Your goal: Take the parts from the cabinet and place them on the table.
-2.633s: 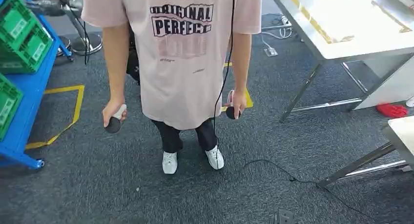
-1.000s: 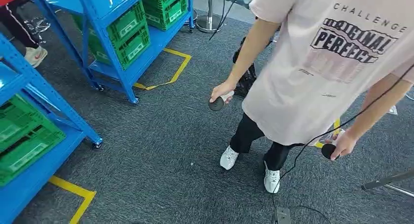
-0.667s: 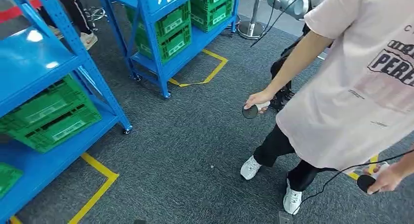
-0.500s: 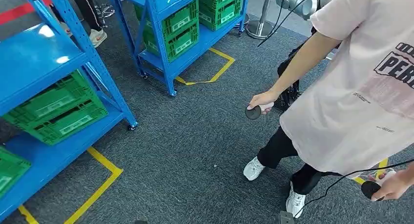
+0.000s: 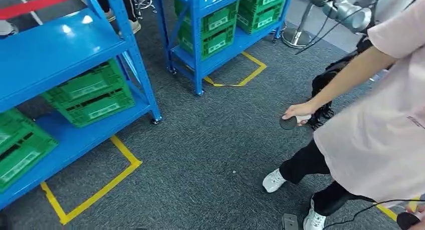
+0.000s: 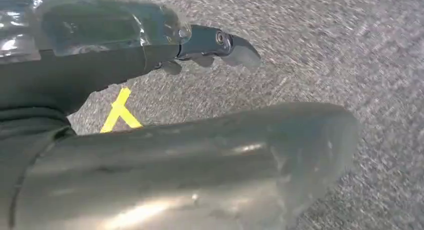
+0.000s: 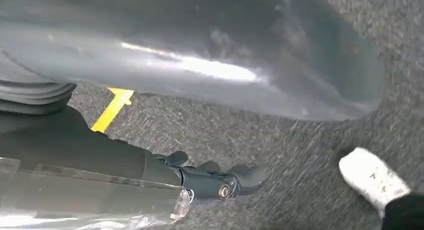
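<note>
A blue shelf rack (image 5: 75, 39) stands at the left of the head view, with green crates (image 5: 90, 97) on its lower shelf and another crate (image 5: 17, 150) nearer to me. A second blue rack (image 5: 198, 44) with green crates (image 5: 215, 27) stands farther back. What lies inside the crates is hidden. My left hand (image 6: 150, 140) hangs over the carpet, its dark fingers (image 6: 210, 42) stretched out and holding nothing. My right hand (image 7: 200, 54) also hangs over the carpet, its fingers (image 7: 210, 182) apart from the thumb and holding nothing.
A person in a pink shirt (image 5: 381, 130) stands close at the right, holding a black controller (image 5: 289, 122) in one hand. Their white shoe (image 7: 372, 177) lies near my right hand. Yellow floor tape (image 5: 95, 190) marks the rack's spot on the grey carpet.
The whole picture has swung left: the table has left the view, the blue racks have come in at the left, and the person now sits at the right edge.
</note>
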Available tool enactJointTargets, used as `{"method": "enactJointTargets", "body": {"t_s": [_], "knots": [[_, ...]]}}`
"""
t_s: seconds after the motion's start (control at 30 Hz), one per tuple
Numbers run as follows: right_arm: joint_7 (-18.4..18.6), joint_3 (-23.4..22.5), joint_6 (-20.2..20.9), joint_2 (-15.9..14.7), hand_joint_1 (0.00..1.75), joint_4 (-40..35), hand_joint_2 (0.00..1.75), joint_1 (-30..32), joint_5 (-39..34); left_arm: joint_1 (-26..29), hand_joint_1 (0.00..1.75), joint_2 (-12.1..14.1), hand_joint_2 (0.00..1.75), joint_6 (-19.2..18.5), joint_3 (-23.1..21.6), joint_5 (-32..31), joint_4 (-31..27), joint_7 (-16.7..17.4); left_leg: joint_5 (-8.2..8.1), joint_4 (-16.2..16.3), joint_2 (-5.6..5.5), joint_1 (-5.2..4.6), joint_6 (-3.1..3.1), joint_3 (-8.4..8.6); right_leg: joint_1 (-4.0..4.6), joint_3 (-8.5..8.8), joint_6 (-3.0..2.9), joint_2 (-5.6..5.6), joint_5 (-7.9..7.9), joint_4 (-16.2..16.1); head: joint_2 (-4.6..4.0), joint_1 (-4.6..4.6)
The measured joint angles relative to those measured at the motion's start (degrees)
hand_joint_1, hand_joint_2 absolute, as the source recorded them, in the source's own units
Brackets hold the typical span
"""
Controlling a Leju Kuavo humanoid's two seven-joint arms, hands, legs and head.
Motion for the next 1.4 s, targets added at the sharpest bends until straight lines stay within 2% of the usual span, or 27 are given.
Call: {"method": "enactJointTargets", "body": {"t_s": [0.03,0.07,0.13,0.17,0.2,0.23,0.3,0.33,0.47,0.5,0.53,0.57,0.63,0.7,0.73,0.8,0.83,0.87,0.93,1.0,1.07,1.17,1.23,1.3,1.33,1.37,1.4], "knots": [[-0.2,0.0,0.1,0.0,0.00,0.0,0.00,0.0,0.0,-0.1,0.00,0.0,0.00,-0.1,0.0,0.0,0.0,0.0,0.11,0.0,-0.96,0.00,0.26,-0.14,-0.20,-0.62,0.14,3.41,-1.69,2.0,0.00,0.37],[-0.3,0.0,0.2,0.0,0.00,0.0,0.00,0.2,-0.1,-0.2,0.00,0.0,0.00,-0.2,0.0,-0.1,0.0,-0.1,0.27,0.0,-2.00,-0.02,0.61,-0.20,-0.20,-2.42,0.15,5.30,-4.24,6.4,0.00,0.61],[-0.4,0.0,0.5,0.0,0.00,0.0,0.00,0.6,-0.2,-0.3,0.00,-0.1,0.00,-0.4,0.0,-0.3,0.0,-0.2,0.39,0.0,-4.10,-0.26,1.04,-0.26,-0.12,-6.57,0.08,6.44,-8.12,15.7,0.00,1.22],[-0.4,0.1,0.6,0.0,0.00,0.0,0.00,0.6,-0.2,-0.2,0.00,-0.1,0.00,-0.5,0.0,-0.3,0.0,-0.2,0.44,0.0,-5.10,-0.42,1.12,-0.23,-0.05,-7.91,-0.10,6.58,-8.38,18.1,0.00,1.57],[-0.5,0.1,0.7,-0.1,0.00,0.1,0.00,0.5,-0.2,-0.1,0.00,-0.1,0.00,-0.6,0.0,-0.3,0.1,-0.2,0.47,0.0,-6.00,-0.54,1.17,-0.18,0.05,-8.10,-0.41,6.69,-7.22,17.9,0.00,1.79],[-0.5,0.1,0.8,-0.2,0.00,0.1,0.00,0.3,-0.2,0.0,0.00,0.0,0.00,-0.6,0.0,-0.3,0.2,-0.2,0.51,0.0,-6.93,-0.70,1.21,-0.15,0.16,-7.20,-0.90,6.97,-4.45,14.9,0.00,2.23],[-0.5,0.2,0.8,-0.4,0.00,0.1,0.00,0.1,-0.2,-0.1,0.00,-0.1,0.00,-0.6,0.0,-0.4,0.2,-0.2,0.55,0.0,-8.37,-0.86,1.21,-0.01,0.45,-3.78,-1.99,8.83,1.09,5.6,0.00,2.60],[-0.5,0.2,0.8,-0.5,0.00,0.1,0.00,0.1,-0.2,-0.1,0.00,-0.2,0.00,-0.7,0.0,-0.5,0.2,-0.1,0.63,0.0,-8.93,-0.87,1.08,-0.04,0.55,-2.55,-2.67,11.31,1.61,2.5,0.00,2.56],[-0.5,0.4,0.8,-0.6,0.00,0.2,0.00,-0.1,-0.1,0.1,0.00,-0.3,0.00,-0.8,0.0,-0.6,0.3,0.0,1.24,0.0,-10.86,-0.51,-0.10,-0.87,0.70,-1.78,-2.76,10.18,1.48,0.6,0.00,2.53],[-0.5,0.4,0.8,-0.4,0.00,0.2,0.00,-0.2,0.0,0.1,0.00,-0.2,0.00,-0.8,0.0,-0.7,0.4,0.0,0.97,0.2,-10.44,-0.70,-0.31,-1.14,0.04,-1.58,-2.95,9.19,2.06,-0.3,0.00,2.53],[-0.5,0.4,0.8,-0.5,0.00,0.3,0.00,-0.4,0.1,0.2,0.00,-0.2,0.00,-0.8,0.0,-0.7,0.5,0.0,-0.38,1.4,-5.57,-1.20,-0.56,-1.68,0.17,-1.39,-3.16,8.79,2.30,-0.7,0.00,2.38],[-0.6,0.4,0.8,-0.5,0.00,0.3,0.00,-0.4,0.1,0.0,0.00,-0.1,0.00,-0.8,0.0,-0.7,0.5,0.1,-2.73,4.7,-3.57,-0.88,-0.93,-3.21,0.23,-1.39,-3.37,8.12,2.43,-0.9,0.00,1.49],[-0.6,0.4,0.8,-0.6,0.00,0.3,0.00,0.0,0.2,-0.1,0.00,-0.1,0.00,-0.8,0.0,-0.8,0.5,0.1,-6.73,12.9,-3.13,-0.26,-1.64,-6.95,0.25,-1.41,-3.38,6.46,2.36,-0.9,0.00,0.96],[-0.6,0.4,0.8,-0.6,0.00,0.4,0.00,0.2,0.2,0.1,0.00,-0.2,0.00,-0.9,0.0,-0.8,0.5,0.1,-6.91,16.2,-3.12,0.37,-2.34,-8.41,0.12,-1.39,-3.18,4.73,2.22,-0.8,0.00,0.35],[-0.6,0.4,0.8,-0.5,0.00,0.4,0.00,0.1,0.2,0.1,0.00,-0.1,0.00,-0.9,0.0,-0.8,0.6,0.1,-5.15,14.1,-2.95,0.58,-2.60,-7.15,0.02,-1.36,-2.98,4.10,2.10,-0.7,0.00,0.13],[-0.6,0.5,0.8,-0.5,0.00,0.4,0.00,0.0,0.2,0.1,0.00,-0.1,0.00,-0.9,0.0,-0.8,0.6,0.1,-0.29,4.6,-1.09,0.80,-2.92,-1.73,-0.21,-1.14,-2.39,2.94,1.72,-0.3,0.00,-0.15],[-0.6,0.5,0.8,-0.5,0.00,0.5,0.00,-0.1,0.2,0.0,0.00,-0.1,0.00,-0.9,0.0,-0.9,0.6,0.1,-0.03,0.6,2.05,0.62,-2.97,0.22,-0.12,-1.00,-1.93,2.48,1.43,-0.1,0.00,-0.26],[-0.6,0.5,0.8,-0.6,0.00,0.5,0.00,-0.1,0.2,-0.1,0.00,-0.1,0.00,-0.9,0.0,-0.9,0.6,0.1,-0.44,0.0,2.92,0.03,-2.28,0.58,0.24,-1.12,-1.44,2.00,1.11,0.3,0.00,-0.75],[-0.6,0.5,0.8,-0.6,0.00,0.5,0.00,-0.1,0.2,-0.1,0.00,-0.1,0.00,-0.9,0.0,-0.9,0.6,0.1,-0.44,0.2,1.47,-0.14,-1.38,0.15,0.21,-0.81,-1.08,0.87,1.12,0.1,0.00,0.07],[-0.6,0.5,0.8,-0.5,0.00,0.5,0.00,-0.2,0.2,-0.1,0.00,-0.1,0.00,-0.9,0.0,-0.9,0.7,0.1,-0.10,0.0,-0.07,-0.19,-0.49,0.10,-0.01,-0.54,-0.37,-0.44,0.83,0.0,0.00,-0.02],[-0.7,0.5,0.8,-0.6,0.00,0.6,0.00,-0.3,0.2,-0.2,0.00,-0.1,0.00,-0.9,0.0,-0.9,0.8,0.1,0.18,-0.1,-1.72,0.10,0.16,-0.04,-0.40,-1.81,0.09,4.34,-2.38,3.8,0.00,0.46],[-0.7,0.6,0.8,-0.7,0.00,0.6,0.00,0.2,0.3,-0.3,0.00,-0.3,0.00,-0.9,0.0,-0.9,0.9,0.1,0.48,-0.1,-4.54,-0.12,0.74,-0.28,-0.36,-7.58,0.01,6.44,-8.16,16.9,0.00,1.05],[-0.6,0.6,0.8,-0.7,0.00,0.7,0.00,0.3,0.3,-0.1,0.00,-0.3,0.00,-0.9,0.0,-0.9,1.0,0.2,0.57,-0.1,-6.40,-0.44,0.86,-0.21,-0.29,-7.96,-0.53,6.81,-6.32,17.0,0.00,1.68],[-0.6,0.6,0.8,-0.7,0.00,0.7,0.00,0.0,0.3,-0.1,0.00,-0.2,0.00,-0.9,0.0,-0.9,1.0,0.2,0.67,-0.1,-8.01,-0.67,0.86,-0.10,0.04,-4.71,-1.56,7.76,-0.76,8.6,0.00,2.18],[-0.6,0.6,0.8,-0.7,0.00,0.7,0.00,0.0,0.4,-0.1,0.00,-0.3,0.00,-0.9,0.0,-0.9,1.0,0.2,0.73,-0.1,-8.67,-0.68,0.80,-0.07,0.20,-2.83,-2.25,9.94,1.71,3.6,0.00,2.51],[-0.6,0.6,0.8,-0.9,0.00,0.7,0.00,0.0,0.3,-0.2,0.00,-0.5,0.00,-0.9,0.0,-0.9,1.0,0.2,0.83,0.1,-9.26,-0.98,0.51,-0.33,0.06,-2.23,-2.98,12.30,1.28,1.9,0.00,2.30],[-0.7,0.7,0.8,-0.9,0.00,0.7,0.00,0.1,0.4,-0.2,0.00,-0.5,0.00,-0.9,0.0,-0.9,1.0,0.2,0.98,0.2,-9.80,-0.67,0.28,-0.63,0.02,-1.87,-2.71,12.06,1.18,0.7,0.00,2.20]]}}
